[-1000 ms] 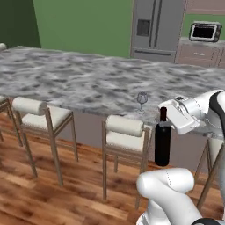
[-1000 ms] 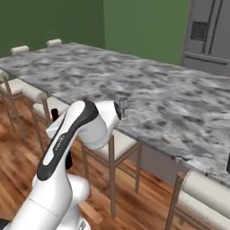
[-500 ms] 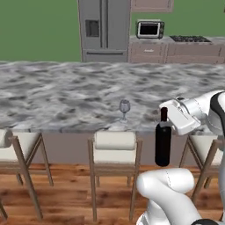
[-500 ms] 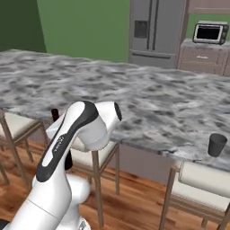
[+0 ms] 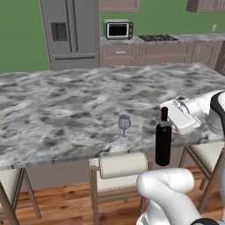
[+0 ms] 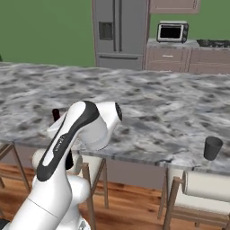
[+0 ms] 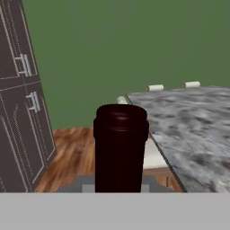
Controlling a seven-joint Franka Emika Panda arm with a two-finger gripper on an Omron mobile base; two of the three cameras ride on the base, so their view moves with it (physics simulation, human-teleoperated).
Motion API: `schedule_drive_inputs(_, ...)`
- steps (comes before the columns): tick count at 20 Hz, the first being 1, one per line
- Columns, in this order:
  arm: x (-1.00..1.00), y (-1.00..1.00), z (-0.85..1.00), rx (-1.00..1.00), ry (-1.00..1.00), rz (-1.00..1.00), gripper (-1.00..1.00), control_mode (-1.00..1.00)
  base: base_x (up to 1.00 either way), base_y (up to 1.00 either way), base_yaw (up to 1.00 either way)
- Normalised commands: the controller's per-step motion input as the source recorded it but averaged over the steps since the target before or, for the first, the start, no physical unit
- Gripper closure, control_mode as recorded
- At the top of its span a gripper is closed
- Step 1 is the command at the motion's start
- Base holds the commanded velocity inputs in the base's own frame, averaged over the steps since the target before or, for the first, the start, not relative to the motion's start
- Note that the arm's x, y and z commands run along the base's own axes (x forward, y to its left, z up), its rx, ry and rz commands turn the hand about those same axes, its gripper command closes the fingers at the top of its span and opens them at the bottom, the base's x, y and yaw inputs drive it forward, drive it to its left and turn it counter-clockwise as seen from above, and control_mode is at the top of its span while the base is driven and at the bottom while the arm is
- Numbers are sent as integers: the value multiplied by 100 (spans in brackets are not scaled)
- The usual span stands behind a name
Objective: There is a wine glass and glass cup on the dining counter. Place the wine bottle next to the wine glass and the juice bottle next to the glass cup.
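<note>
Fingers (image 5: 169, 119) clenched on the neck of the wine bottle (image 5: 163, 143), hanging upright off the near edge of the bench (image 5: 66, 110), just right of the wine glass (image 5: 124, 124) standing near that edge. Glass cup (image 6: 212, 148) further right along the same edge. Carrying step in hand; next, likely lifting over the edge and setting down beside the stemmed glass. No readable label or writing.

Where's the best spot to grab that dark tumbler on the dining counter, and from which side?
Take the glass cup around its outer wall, coming from the stool side. It stands upright near that edge of the dining counter, stemless and slightly tapered, so a sideways pinch across the wall near mid-height probably suits it.
</note>
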Motion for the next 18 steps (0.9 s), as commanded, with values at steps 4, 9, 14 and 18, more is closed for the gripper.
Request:
schedule_drive_inputs(4,0,0,0,0,0,0,100,100,50,39,-26)
schedule_drive_inputs(9,0,0,0,0,0,0,100,100,23,20,-11)
schedule_drive_inputs(14,0,0,0,0,0,0,100,100,0,0,0)
schedule_drive_inputs(18,0,0,0,0,0,0,100,100,0,0,0)
